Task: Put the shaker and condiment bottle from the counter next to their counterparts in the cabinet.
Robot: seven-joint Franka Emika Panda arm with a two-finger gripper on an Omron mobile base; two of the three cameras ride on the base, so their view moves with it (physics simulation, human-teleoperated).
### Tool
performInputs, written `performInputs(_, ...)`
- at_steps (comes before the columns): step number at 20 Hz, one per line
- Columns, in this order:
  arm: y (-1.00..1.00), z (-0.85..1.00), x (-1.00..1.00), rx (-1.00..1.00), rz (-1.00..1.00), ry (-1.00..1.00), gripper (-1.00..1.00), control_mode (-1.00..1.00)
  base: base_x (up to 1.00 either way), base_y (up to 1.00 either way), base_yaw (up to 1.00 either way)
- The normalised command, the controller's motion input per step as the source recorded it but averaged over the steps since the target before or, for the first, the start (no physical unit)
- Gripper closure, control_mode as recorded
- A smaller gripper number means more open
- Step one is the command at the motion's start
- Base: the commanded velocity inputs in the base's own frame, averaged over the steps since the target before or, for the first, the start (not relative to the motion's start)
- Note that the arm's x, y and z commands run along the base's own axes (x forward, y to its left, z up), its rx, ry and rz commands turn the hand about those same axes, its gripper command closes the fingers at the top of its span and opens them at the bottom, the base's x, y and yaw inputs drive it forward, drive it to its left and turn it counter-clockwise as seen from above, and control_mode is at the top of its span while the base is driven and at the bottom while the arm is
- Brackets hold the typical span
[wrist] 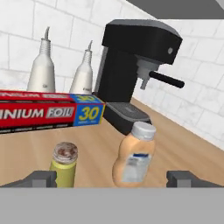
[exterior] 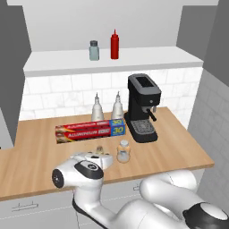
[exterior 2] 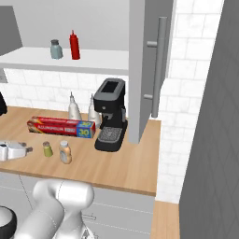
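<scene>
The olive shaker (wrist: 64, 168) with its grey cap and the stubby tan-orange condiment bottle (wrist: 132, 159) stand side by side on the wooden counter (exterior: 40, 165). In the hand view they sit just ahead of my open gripper (wrist: 113, 179), framed between its fingertips (wrist: 41, 179). From the right base view my gripper (exterior 2: 21, 150) is level with the shaker (exterior 2: 47, 149) and bottle (exterior 2: 65, 152), a short way to their left. Up in the cabinet (exterior: 147, 57), the pale grey-blue shaker (exterior: 94, 50) and red squeeze bottle (exterior: 115, 44) stand on the white shelf.
A red and blue aluminium foil box (exterior: 89, 130) lies behind the two items. Two silvery cone bottles (exterior: 97, 109) stand at the tiled wall. A black coffee machine (exterior: 143, 107) is to the right. A grey panel with a long handle (exterior 2: 158, 65) rises right of it.
</scene>
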Motion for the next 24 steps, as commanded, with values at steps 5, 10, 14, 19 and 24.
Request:
performInputs(5, 0.00, -0.46, 0.38, 0.00, 0.00, -0.19, -1.00, -1.00, 0.00, 0.00, 0.00)
performInputs(10, -0.02, -0.13, 0.34, 0.03, 0.00, -0.01, -1.00, -1.00, 0.00, 0.00, 0.00)
performInputs(14, 0.00, -0.01, 0.37, 0.06, 0.00, 0.00, -1.00, -1.00, 0.00, 0.00, 0.00)
performInputs(19, 0.00, -0.20, 0.30, 0.02, 0.00, -0.02, -1.00, -1.00, 0.00, 0.00, 0.00)
performInputs(24, 0.00, -0.30, 0.25, 0.01, 0.00, -0.03, -1.00, -1.00, 0.00, 0.00, 0.00)
